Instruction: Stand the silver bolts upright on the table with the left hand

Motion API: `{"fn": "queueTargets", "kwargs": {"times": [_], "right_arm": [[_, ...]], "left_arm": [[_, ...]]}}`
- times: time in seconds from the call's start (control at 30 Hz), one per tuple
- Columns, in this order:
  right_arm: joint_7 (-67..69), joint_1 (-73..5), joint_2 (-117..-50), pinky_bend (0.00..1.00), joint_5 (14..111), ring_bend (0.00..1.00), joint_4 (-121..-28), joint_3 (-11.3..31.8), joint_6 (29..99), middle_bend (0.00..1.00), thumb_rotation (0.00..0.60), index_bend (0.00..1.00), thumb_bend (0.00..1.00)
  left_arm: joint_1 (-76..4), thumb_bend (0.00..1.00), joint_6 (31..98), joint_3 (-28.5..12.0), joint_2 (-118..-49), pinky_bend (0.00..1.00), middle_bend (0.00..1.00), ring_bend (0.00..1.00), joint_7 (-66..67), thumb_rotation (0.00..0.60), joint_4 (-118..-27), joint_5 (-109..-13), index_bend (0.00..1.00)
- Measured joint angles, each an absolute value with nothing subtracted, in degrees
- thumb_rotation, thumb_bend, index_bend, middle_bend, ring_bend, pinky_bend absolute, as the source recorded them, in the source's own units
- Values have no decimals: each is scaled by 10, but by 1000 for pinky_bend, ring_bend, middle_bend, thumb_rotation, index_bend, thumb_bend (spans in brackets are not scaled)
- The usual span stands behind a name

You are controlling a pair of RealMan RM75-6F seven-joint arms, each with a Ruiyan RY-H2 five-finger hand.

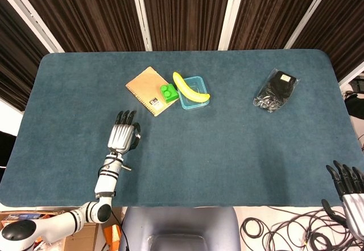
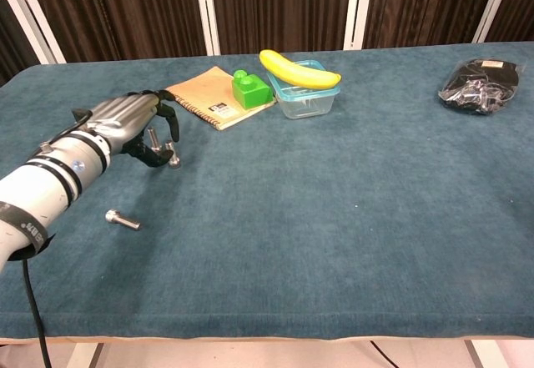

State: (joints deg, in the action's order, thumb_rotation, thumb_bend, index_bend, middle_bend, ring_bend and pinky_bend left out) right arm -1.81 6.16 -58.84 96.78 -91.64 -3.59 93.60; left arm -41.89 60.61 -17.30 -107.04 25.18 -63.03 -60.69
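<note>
Three silver bolts (image 2: 123, 218), one banana (image 2: 299, 69)

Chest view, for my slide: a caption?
Left hand curls around two silver bolts; another bolt lies flat nearby.

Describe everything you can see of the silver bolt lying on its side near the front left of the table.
The silver bolt is small, shiny and looks like metal, with a wider cylindrical head at its left end and a thin shank pointing right. It lies flat on the blue-green table cloth, not yet stood upright. Nothing touches it: the left robot hand is farther back, apart from it. The head view shows only the end of its shank; the arm covers the rest.
</note>
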Motion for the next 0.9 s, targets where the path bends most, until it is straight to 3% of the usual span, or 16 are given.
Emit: {"fn": "queueTargets", "kwargs": {"times": [0.13,0.3,0.53,0.67,0.77,0.9], "right_arm": [[-16,62,-588,36,969,0,-916,-36,937,0,600,0,290],[-14,63,-587,36,968,0,-915,-35,940,0,600,0,289],[-20,62,-588,36,967,0,-915,-36,936,0,600,0,290],[-21,63,-588,36,969,0,-916,-36,938,0,600,0,290],[-21,63,-588,36,970,0,-915,-37,939,0,600,0,290],[-21,64,-589,36,972,0,-915,-37,940,0,600,0,290]], "left_arm": [[-418,374,613,-171,-1067,0,75,0,241,600,-637,-617,374],[-411,372,632,-162,-1054,0,71,0,229,600,-670,-640,369],[-383,375,660,-131,-997,0,65,0,231,600,-802,-671,398],[-343,377,692,-85,-931,0,65,0,240,600,-912,-702,421],[-312,376,722,-51,-906,0,65,0,237,600,-936,-734,421],[-295,375,735,-34,-897,0,66,0,229,600,-934,-746,421]]}}
